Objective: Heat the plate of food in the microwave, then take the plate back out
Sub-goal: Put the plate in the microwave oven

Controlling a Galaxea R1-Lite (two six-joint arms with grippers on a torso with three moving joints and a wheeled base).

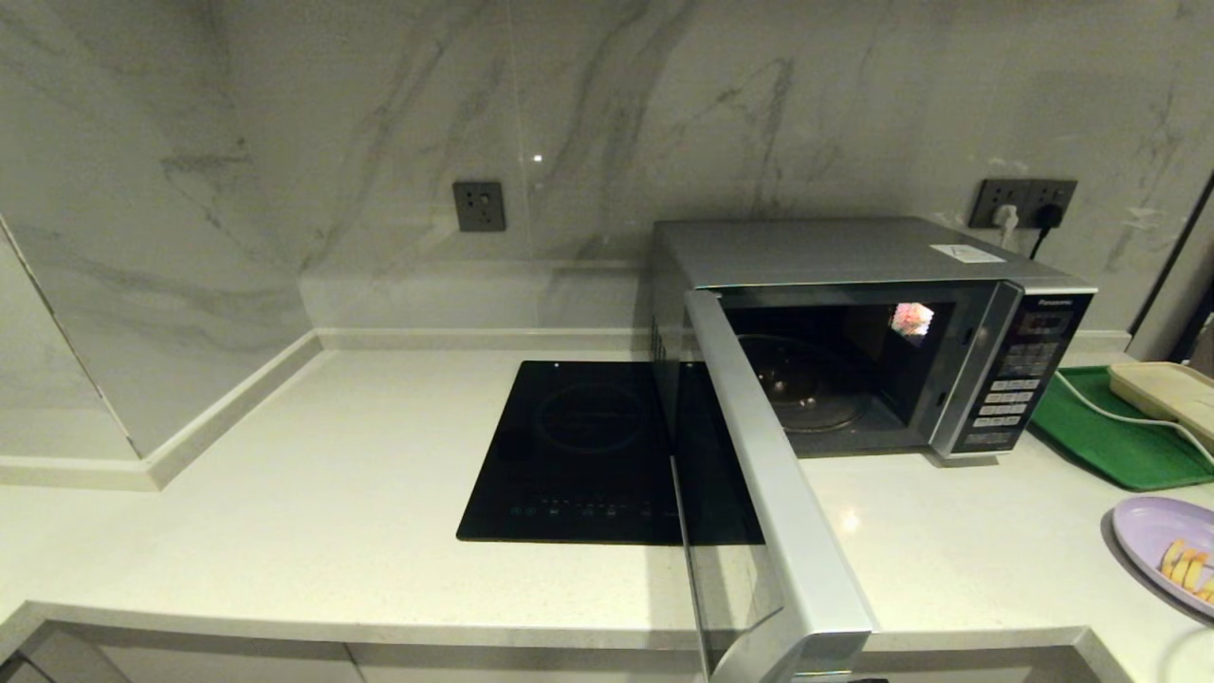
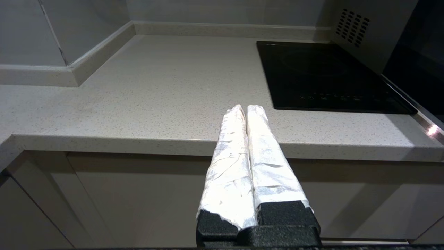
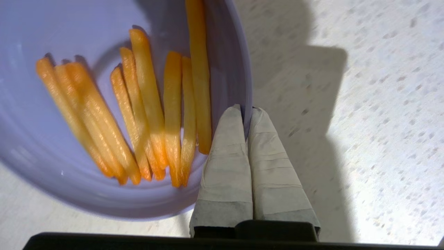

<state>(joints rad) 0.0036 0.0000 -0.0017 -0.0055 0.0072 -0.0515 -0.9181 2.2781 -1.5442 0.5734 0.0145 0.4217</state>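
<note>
The silver-grey microwave [image 1: 854, 266] stands at the back right of the counter, its dark glass door [image 1: 759, 503] swung wide open toward me and its cavity bare. The lavender plate of food [image 1: 1162, 536] sits at the head view's right edge with yellow-orange fries on it. In the right wrist view my right gripper [image 3: 247, 110] is shut on the plate's [image 3: 104, 194] rim, one finger inside, one outside, beside the fries [image 3: 149, 114]. My left gripper [image 2: 246, 108] is shut on nothing, held just off the counter's front edge. Neither gripper shows in the head view.
A flat black induction cooktop [image 1: 588, 446] lies left of the microwave, partly behind the open door. A green tray [image 1: 1110, 432] with a cream dish [image 1: 1167, 389] and a white cable sits right of the microwave. A wall corner bounds the counter [image 1: 285, 493] at far left.
</note>
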